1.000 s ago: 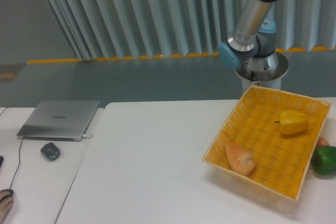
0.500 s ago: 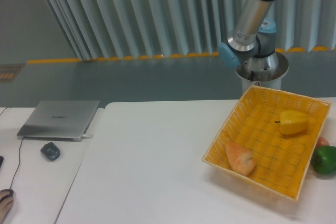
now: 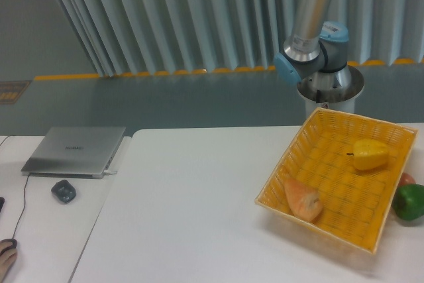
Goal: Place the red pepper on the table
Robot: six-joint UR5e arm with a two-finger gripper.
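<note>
Only the arm's base (image 3: 323, 84) and lower links show at the back right of the scene; the pincer itself is out of frame, so whether it is released or clenched cannot be told, and places can only be given loosely from the arm. The red pepper (image 3: 406, 179) appears as a small reddish sliver at the far right edge, just beyond the right rim of the yellow wicker basket (image 3: 278, 170) and touching or nearly touching the green pepper (image 3: 411, 202) in front of it; it seems to rest on the worktop (image 3: 199, 217) already, though most of it is hidden by the basket wall. Inside the basket lie the yellow pepper (image 3: 370, 154) and an orange-pink piece of produce (image 3: 303, 199). Well to the left sit a closed laptop (image 3: 74, 150) and a dark mouse (image 3: 63, 191). By my reading the task is at its retreat stage: the next move calls for taking the pincer further up and away, clear of the basket rim and green pepper.
</note>
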